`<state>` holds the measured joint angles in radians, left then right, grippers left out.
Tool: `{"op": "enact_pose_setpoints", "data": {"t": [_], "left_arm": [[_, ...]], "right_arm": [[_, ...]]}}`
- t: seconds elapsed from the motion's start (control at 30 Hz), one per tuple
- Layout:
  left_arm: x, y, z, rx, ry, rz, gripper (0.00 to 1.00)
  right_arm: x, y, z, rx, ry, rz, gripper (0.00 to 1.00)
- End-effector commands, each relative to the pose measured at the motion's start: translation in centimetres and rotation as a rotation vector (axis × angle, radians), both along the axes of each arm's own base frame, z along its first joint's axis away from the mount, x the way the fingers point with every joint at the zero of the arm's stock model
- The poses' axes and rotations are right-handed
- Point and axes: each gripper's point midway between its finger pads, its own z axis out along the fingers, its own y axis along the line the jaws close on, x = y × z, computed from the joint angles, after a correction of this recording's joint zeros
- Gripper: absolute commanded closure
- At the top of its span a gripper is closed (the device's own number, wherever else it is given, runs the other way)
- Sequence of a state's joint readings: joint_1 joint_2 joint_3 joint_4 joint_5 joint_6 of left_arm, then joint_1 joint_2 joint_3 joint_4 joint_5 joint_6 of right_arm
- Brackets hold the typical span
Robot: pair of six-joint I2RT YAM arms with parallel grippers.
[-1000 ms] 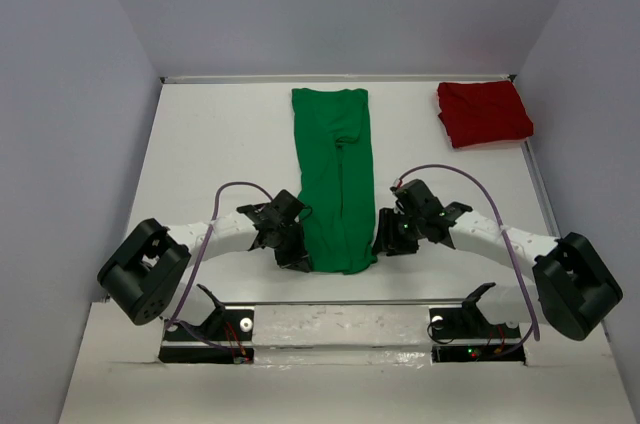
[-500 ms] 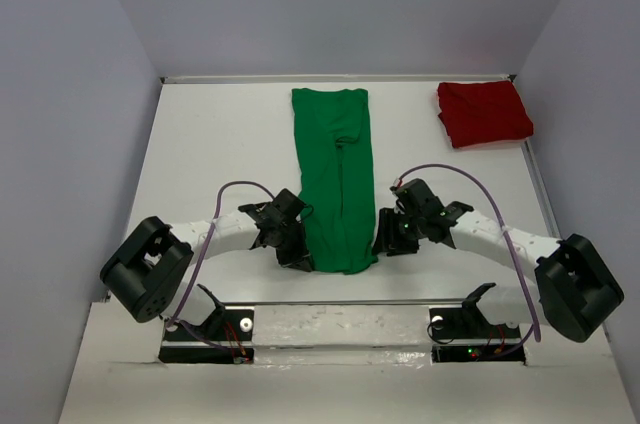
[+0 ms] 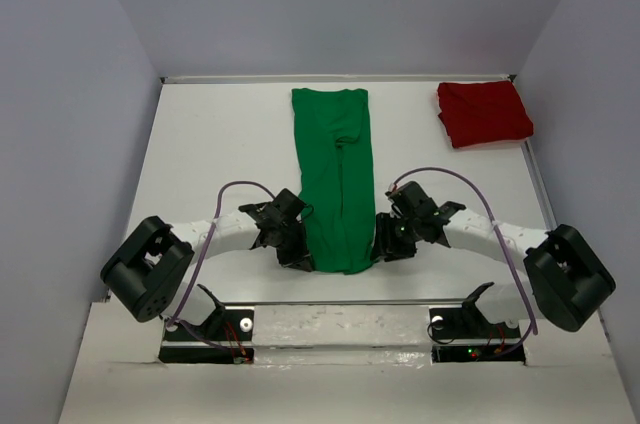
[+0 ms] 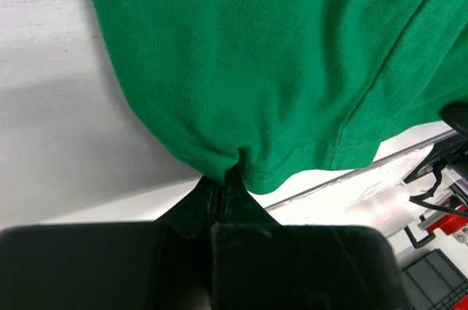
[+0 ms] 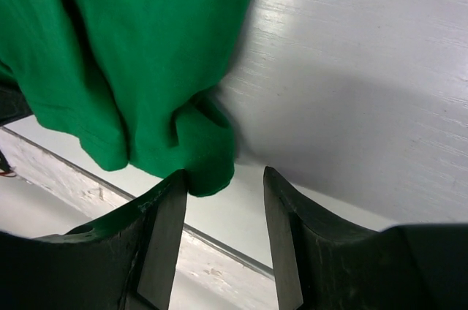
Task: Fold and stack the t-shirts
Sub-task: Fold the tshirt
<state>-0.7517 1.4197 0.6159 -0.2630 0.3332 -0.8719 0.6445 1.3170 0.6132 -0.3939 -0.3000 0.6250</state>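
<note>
**Left claw pinches the green hem, right claw stands open at the other corner**

On the left of the white table (image 3: 220, 144), the left claw (image 3: 301, 262) is closed on the near left corner of the bright green cloth t-shirt (image 3: 335, 174). In the left wrist view the left claw (image 4: 223, 178) has its black fingers pressed together. The hem of the bright green cloth t-shirt (image 4: 278, 54) puckers into a small fold where they bite.

The shirt lies in the middle of the table as a long, narrow strip. It runs from near the far edge down to the space between the two arms, and its near hem curves between the two claws.

At the near right corner of the strip sits the right claw (image 3: 384, 250), with its jaws apart. In the right wrist view a bunched corner of the bright green cloth t-shirt (image 5: 131, 54) lies at the mouth of the right claw (image 5: 223, 178). It touches one of the fingers (image 5: 164, 226) and stays clear of the other, with bare table in the gap.

The dark red cloth t-shirt (image 3: 483, 112) lies as a folded, roughly square bundle at the far right corner of the table. It is well apart from the green one and from both claws.
</note>
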Motion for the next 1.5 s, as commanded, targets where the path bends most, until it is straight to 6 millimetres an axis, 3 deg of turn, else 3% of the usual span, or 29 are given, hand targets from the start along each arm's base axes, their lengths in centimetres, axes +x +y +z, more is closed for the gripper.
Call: {"op": "enact_pose_setpoints", "data": {"t": [0.0, 0.1, 0.2, 0.23, 0.37, 0.57, 0.67, 0.87, 1.2, 1.3, 1.47], "left_arm": [[0.0, 0.8, -0.9, 0.056, -0.009, -0.014, 1.0], [-0.1, 0.8, -1.0, 0.056, -0.004, -0.019, 1.0], [-0.2, 0.9, -1.1, 0.059, -0.002, -0.017, 1.0], [-0.2, 0.9, -1.1, 0.058, -0.001, -0.019, 1.0], [-0.1, 0.9, -1.0, 0.056, -0.006, -0.014, 1.0], [0.1, 0.9, 0.5, 0.042, -0.028, 0.024, 1.0], [-0.2, 1.0, 2.5, 0.0, -0.057, 0.054, 1.0], [-1.3, 1.2, 4.7, -0.057, -0.087, 0.093, 1.0], [-2.4, 2.1, 5.6, -0.06, -0.098, 0.091, 1.0], [-2.0, 2.3, 6.6, -0.057, -0.126, 0.096, 1.0], [0.1, 2.0, 9.7, -0.052, -0.237, 0.087, 1.0]], "right_arm": [[0.1, 0.9, -0.1, 0.013, -0.002, 0.032, 0.5], [0.2, 0.9, -0.4, 0.007, 0.003, 0.031, 0.57], [0.0, 1.1, -0.4, 0.01, 0.001, 0.036, 0.73], [0.1, 1.2, -0.3, 0.012, -0.002, 0.033, 0.84], [-0.1, 1.1, -0.4, 0.006, -0.002, 0.032, 0.99], [-1.2, 0.3, -1.0, -0.073, -0.006, 0.03, 1.0], [-2.2, 0.4, 0.4, -0.081, -0.041, 0.014, 1.0], [-4.8, 0.3, 1.8, -0.097, -0.052, 0.017, 1.0], [-5.8, 0.6, 4.1, -0.122, -0.089, 0.008, 1.0], [-5.5, 0.7, 5.9, -0.11, -0.125, -0.016, 1.0], [-4.1, -0.3, 7.0, -0.175, -0.188, -0.052, 1.0]]}}
